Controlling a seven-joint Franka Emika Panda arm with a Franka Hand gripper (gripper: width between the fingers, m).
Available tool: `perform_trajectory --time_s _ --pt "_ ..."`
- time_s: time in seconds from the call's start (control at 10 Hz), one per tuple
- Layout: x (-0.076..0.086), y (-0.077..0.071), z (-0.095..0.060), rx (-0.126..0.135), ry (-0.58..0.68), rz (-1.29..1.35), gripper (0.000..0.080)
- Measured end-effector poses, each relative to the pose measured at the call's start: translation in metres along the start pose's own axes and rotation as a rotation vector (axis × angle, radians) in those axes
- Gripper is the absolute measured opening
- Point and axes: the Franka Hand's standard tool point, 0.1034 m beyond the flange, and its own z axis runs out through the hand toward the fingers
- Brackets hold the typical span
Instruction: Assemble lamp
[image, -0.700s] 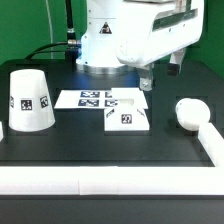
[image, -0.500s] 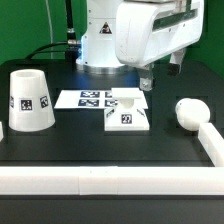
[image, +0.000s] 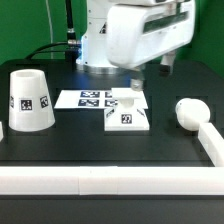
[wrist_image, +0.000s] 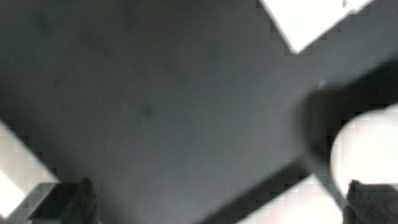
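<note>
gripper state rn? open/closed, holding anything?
Gripper: open, fingers spread wide apart, holding nothing.

Black matte table (image: 100, 150) carries white tapered cup-like shade (image: 30, 100), flat white marker board (image: 85, 99), white flat square base (image: 128, 120), white round-topped bulb post (image: 188, 113)

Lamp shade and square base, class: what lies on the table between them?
The marker board lies flat between the shade and the base, set slightly behind their line. The exterior view shows this.
</note>
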Motion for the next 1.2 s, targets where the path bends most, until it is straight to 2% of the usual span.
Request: perform_trajectory --time_s 0.2,0.5,0.6,0.7,0.8,0.9,1.1,1.2 --pt "-0.025 -0.007 0.006 -0.003 0.000 0.031 0.0700" --pt "-0.020 -0.006 0.006 -0.002 0.001 0.101 0.0700" --pt "-0.020 -0.007 0.006 0.001 0.004 0.200 0.0700" --pt "-0.019 -0.012 0.006 0.004 -0.001 0.341 0.0700" --pt "-0.019 -0.023 0.008 0.008 -0.011 0.488 0.0700" --pt "-0.023 -0.029 0.013 0.001 0.002 0.535 0.0700" --pt "-0.049 -0.036 0.021 0.008 0.001 0.678 0.0700" --pt "-0.044 -0.035 0.020 0.008 0.003 0.712 0.0700"
